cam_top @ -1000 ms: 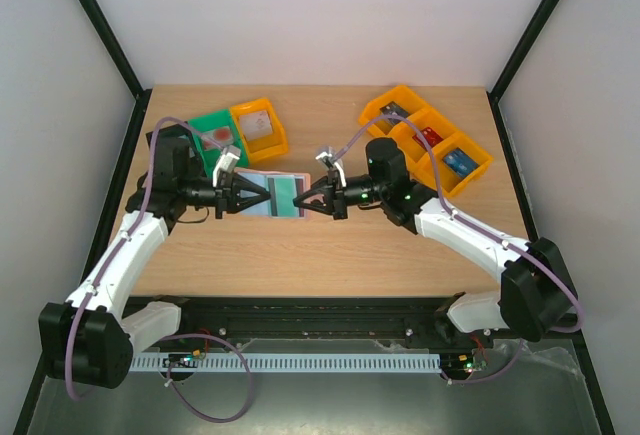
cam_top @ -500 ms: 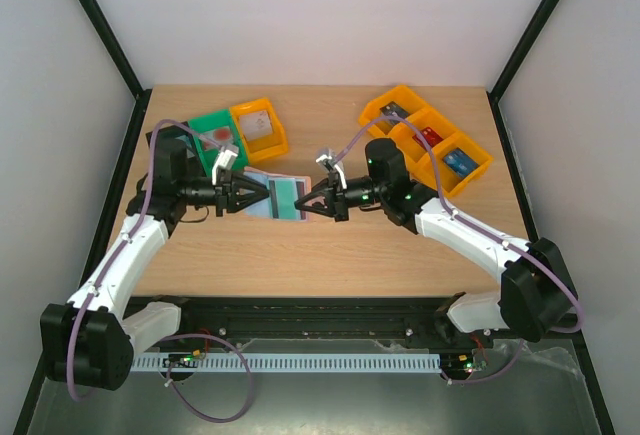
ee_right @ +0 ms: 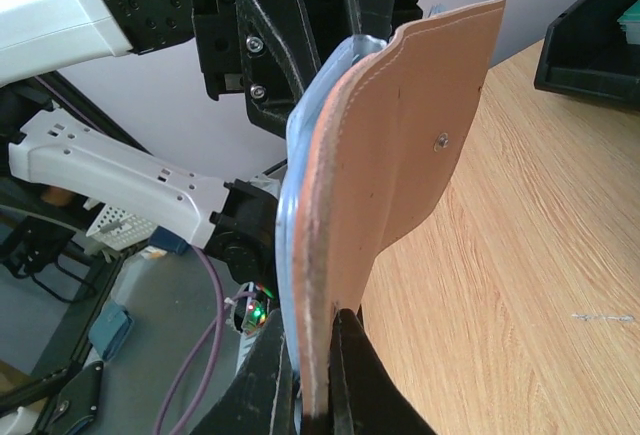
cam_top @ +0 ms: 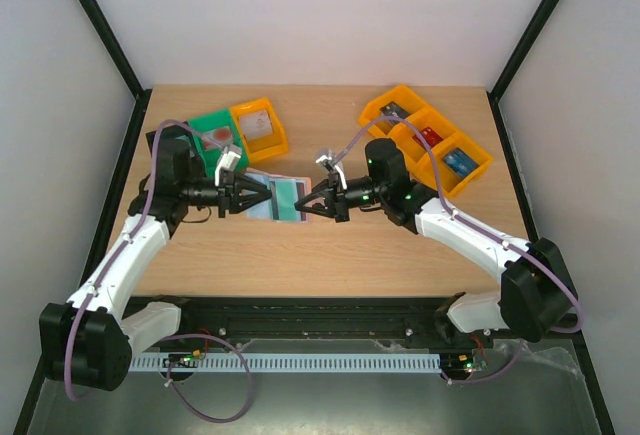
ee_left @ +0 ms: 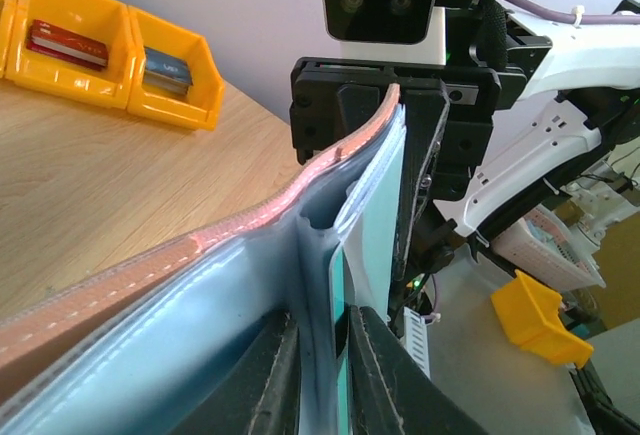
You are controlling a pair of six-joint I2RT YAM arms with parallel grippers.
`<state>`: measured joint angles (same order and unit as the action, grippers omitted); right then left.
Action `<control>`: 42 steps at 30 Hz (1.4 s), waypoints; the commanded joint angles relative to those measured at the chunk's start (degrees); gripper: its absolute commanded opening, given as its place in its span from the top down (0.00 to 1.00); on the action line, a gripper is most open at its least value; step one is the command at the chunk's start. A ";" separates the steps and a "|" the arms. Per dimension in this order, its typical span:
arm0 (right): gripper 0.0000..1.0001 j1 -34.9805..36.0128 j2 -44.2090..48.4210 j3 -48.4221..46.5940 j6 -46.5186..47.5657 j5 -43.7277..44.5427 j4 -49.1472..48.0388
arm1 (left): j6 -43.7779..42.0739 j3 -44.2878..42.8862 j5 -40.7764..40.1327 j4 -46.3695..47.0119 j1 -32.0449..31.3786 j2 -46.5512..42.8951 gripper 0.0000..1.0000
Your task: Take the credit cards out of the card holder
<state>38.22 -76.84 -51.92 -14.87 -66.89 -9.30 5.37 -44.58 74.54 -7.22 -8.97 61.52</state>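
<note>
The tabletop [cam_top: 330, 255] before me is pale wood under soft, even light. Plain white walls [cam_top: 320, 15] close it in at the back and on both sides, with black posts [cam_top: 100, 25] rising at the back corners. A black rail [cam_top: 320, 307] lines the near edge, with a white slotted strip [cam_top: 300, 363] below it, then a grey surface [cam_top: 560, 395].

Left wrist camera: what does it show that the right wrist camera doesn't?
Only the left wrist view shows the card holder's light blue inside, a teal card edge in a pocket, and orange bins. Only the right wrist view shows its tan outside with a metal stud, and a black bin. Both show the holder pinched between the left fingers and right fingers, and the wooden table.
</note>
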 commanded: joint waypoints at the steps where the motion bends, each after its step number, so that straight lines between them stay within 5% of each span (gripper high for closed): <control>1: 0.98 0.37 1.81 -1.35 -0.54 -3.40 -4.78 | -0.30 0.20 -0.38 0.50 -1.46 -0.34 0.83; 7: 0.98 0.37 1.69 -0.45 -3.47 -3.30 -8.86 | 0.51 -0.07 0.66 1.16 -2.87 -0.38 0.85; 11: 0.98 0.37 1.19 -0.63 -4.20 -2.72 -9.12 | 0.32 -0.22 2.87 0.87 -3.32 -0.63 0.98; 18: 0.98 -0.60 3.14 0.37 -1.48 -0.12 -6.24 | -10.73 -2.72 7.93 -10.64 -0.35 -2.83 0.98; 42: 0.93 -2.71 3.67 1.53 -2.21 -0.35 -7.24 | -10.95 -1.42 5.96 -10.33 0.80 -2.76 0.98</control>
<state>37.41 -74.87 -50.17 -18.06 -67.40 -13.78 -3.75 -46.11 79.00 -15.20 -8.99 58.78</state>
